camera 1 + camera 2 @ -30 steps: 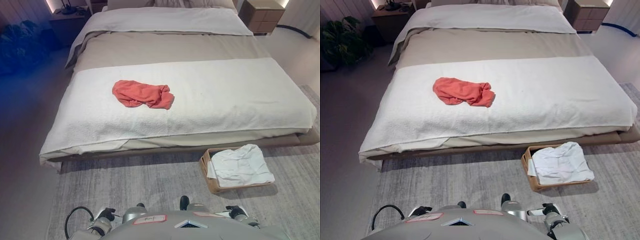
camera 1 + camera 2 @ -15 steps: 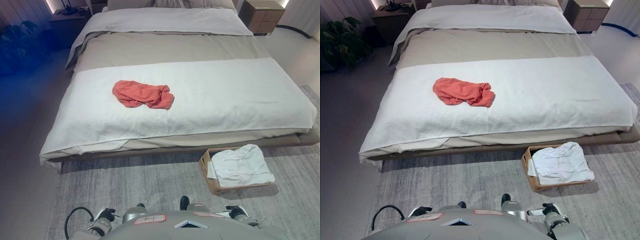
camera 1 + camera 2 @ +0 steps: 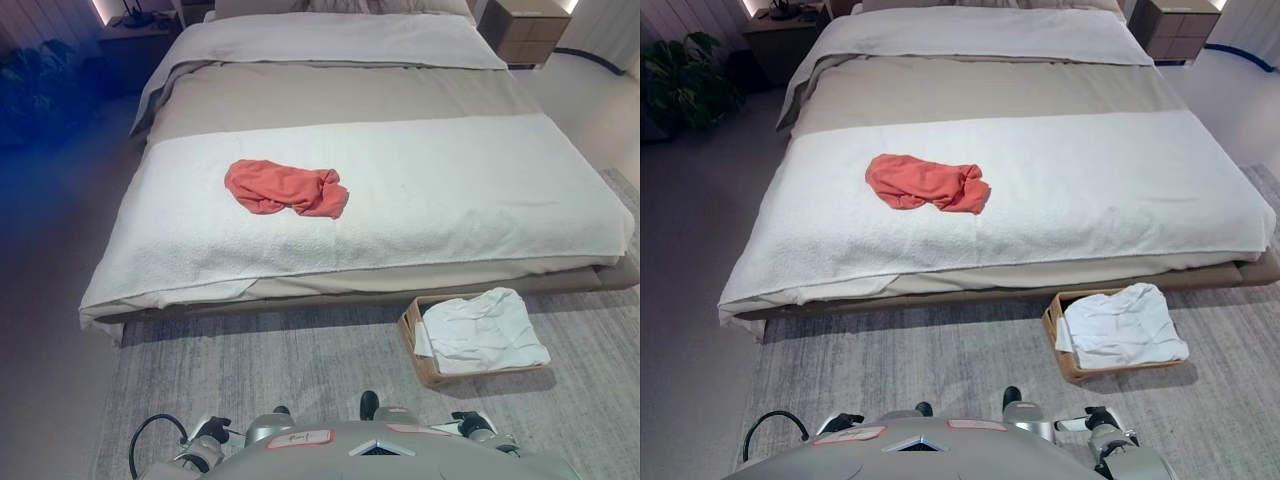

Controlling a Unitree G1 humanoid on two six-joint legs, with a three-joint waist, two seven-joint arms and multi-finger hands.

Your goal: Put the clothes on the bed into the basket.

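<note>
Find the red cloth [image 3: 286,189] crumpled left of centre in the frame, on the white cover of the bed [image 3: 450,190], well apart from the basket [image 3: 409,330] at lower right on the rug [image 3: 300,360], just beside the bed's foot. Expect it light, soft and limp, likely to sag and trail once lifted, neither slippery nor fragile. Best to pinch at the bunched ridge on its right end, or gather the thick middle, taking care not to catch the cover beneath. Note a white cloth [image 3: 482,330] already filling the basket and spilling over its right rim, hiding most of the inside and the far wall; cannot judge how much room remains. Cannot clearly make out the left hand or right hand, so no telling whether spread, pressed together or pinching. Cannot make out what kind of garment the red cloth is, nor its underside.
</note>
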